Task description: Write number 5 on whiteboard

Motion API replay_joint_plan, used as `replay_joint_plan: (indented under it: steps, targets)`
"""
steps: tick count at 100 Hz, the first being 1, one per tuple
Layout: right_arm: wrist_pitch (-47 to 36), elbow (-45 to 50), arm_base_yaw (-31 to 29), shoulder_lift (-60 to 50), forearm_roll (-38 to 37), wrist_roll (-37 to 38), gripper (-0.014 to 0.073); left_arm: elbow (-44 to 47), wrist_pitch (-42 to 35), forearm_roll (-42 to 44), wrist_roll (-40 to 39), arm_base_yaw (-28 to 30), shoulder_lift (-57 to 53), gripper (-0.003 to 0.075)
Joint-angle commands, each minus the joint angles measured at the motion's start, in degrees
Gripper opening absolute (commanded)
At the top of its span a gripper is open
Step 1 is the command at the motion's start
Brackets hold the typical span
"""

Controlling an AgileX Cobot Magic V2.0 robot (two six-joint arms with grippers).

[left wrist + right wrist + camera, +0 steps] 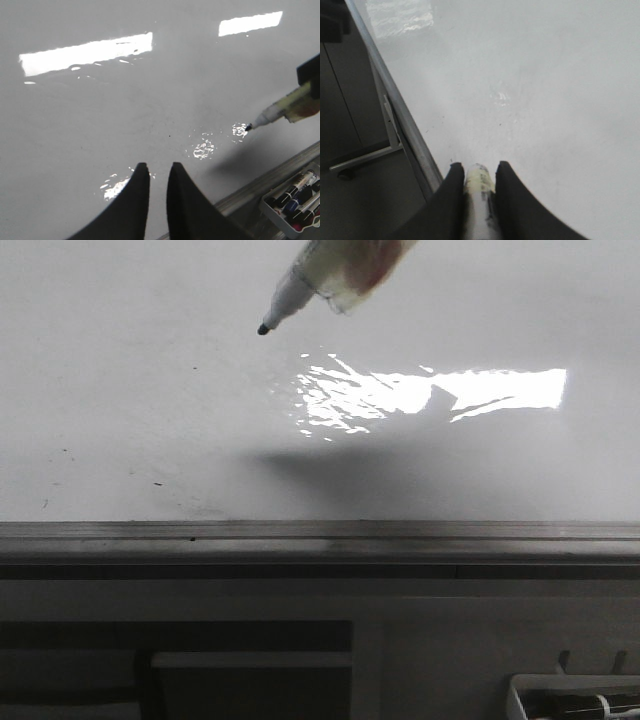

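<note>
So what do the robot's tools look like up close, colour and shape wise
Both look alike. The left tool has two matte black fingers, broad at the base and curving up to narrow, rounded tips. The right tool has the same black tapered fingers. No cables or markings show on either.

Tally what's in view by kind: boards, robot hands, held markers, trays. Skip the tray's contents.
Whiteboard: 1
Hands: 2 (left hand, right hand)
Marker held by the right hand: 1
Tray: 1
Total: 5
</note>
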Motion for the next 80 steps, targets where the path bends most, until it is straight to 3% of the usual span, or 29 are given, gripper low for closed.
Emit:
replay_joint_plan:
  steps: [1,46,80]
  targets:
    - [-3.6,-4.58,-1.12,1.1,0.36,-0.03,-0.0049,-0.58,-4.1,-2.36,-0.85,0.19,-0.68,-0.002]
    - [-8.48,-8.16,-2.32,6.23,-2.65,-0.03,-0.0049,-0.6,-3.88,-2.61,-0.85,0.19,-0.68,-0.002]
    - [-5.45,-8.05,-4.23,7.82,-4.93,-0.03,-0.0049,-0.6,-3.88,-2.61,-0.85,0.19,-0.68,-0.002]
